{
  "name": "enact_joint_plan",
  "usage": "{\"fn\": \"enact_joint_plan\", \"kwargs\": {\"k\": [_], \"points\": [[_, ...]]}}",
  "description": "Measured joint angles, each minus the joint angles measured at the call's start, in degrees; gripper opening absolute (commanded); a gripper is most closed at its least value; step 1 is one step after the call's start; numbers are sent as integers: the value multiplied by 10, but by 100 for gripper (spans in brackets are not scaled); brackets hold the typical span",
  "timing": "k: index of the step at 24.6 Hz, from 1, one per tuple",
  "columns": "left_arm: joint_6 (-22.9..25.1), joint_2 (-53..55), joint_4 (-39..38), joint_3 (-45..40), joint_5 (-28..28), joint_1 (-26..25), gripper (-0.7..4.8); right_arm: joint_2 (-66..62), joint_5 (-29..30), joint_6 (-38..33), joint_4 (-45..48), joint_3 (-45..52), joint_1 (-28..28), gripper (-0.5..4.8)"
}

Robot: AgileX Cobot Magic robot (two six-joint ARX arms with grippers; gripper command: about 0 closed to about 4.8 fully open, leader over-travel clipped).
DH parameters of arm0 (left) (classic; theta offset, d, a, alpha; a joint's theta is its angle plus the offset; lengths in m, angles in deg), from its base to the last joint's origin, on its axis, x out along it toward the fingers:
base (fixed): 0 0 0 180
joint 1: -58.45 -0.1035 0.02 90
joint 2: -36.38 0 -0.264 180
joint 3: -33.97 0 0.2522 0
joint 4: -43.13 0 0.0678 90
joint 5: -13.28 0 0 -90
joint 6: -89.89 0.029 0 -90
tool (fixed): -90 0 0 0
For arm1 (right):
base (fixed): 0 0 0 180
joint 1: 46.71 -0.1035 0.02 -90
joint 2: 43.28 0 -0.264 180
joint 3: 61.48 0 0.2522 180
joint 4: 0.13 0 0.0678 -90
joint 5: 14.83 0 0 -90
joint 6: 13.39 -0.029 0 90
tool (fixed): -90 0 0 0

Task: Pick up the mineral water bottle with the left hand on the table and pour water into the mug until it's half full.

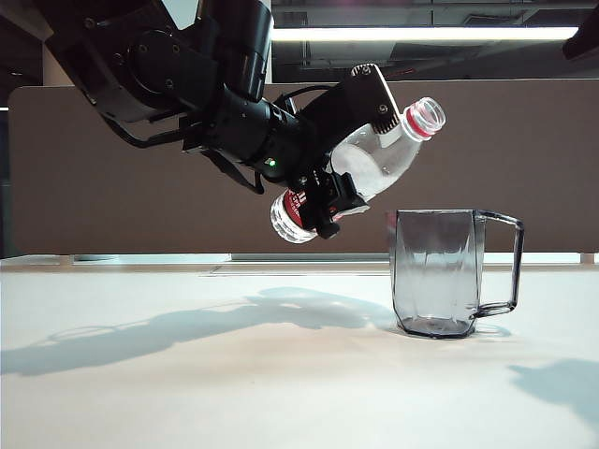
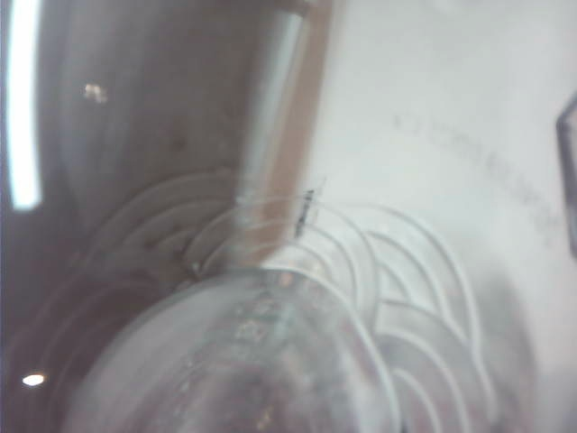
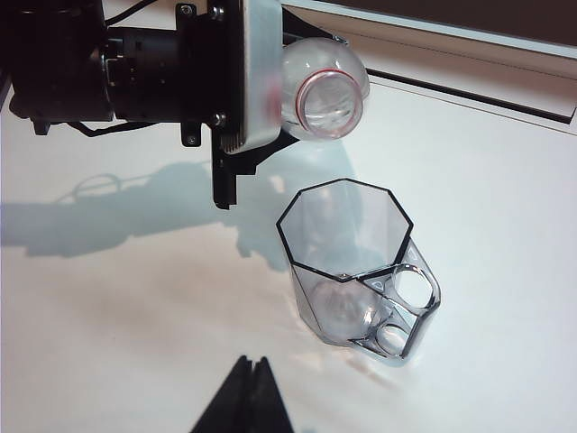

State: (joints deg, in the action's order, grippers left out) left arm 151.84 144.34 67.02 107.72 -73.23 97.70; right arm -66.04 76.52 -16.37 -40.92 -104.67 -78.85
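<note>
Water is sitting in the lower, base end of the mineral water bottle (image 1: pixel 370 168), which you are holding tilted in the air with its open red-ringed mouth pointing up and toward the mug (image 1: pixel 440 271). The left pincer (image 1: pixel 346 150) is pinching the bottle around its middle, up and to the left of the mug in the exterior view. The mug is standing upright on the bench (image 1: pixel 234 374) and is looking empty.

The main risk is aim. From the right wrist view the bottle mouth (image 3: pixel 330 99) is sitting short of the mug rim (image 3: pixel 343 225), not over the opening, so if you are tipping further from here the stream is likely landing on the bench or running down the mug's near wall. A fast roll is likely sending a gulp over the far rim or overshooting half full. The wet, ribbed plastic may also be slipping between the pads as the weight shifts toward the neck.

Room is generous: the bench around the mug is bare, with its handle turned away from your arm. The right pincer (image 3: pixel 245 397) is hanging pressed together, well clear of the mug.
</note>
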Motion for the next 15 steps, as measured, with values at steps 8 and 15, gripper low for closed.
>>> {"fn": "enact_joint_plan", "kwargs": {"k": [8, 15], "points": [[41, 19, 15, 10, 0, 1, 273, 0, 0, 0, 0, 0, 0, -8], [97, 19, 16, 10, 0, 0, 273, 0, 0, 0, 0, 0, 0, -8]]}}
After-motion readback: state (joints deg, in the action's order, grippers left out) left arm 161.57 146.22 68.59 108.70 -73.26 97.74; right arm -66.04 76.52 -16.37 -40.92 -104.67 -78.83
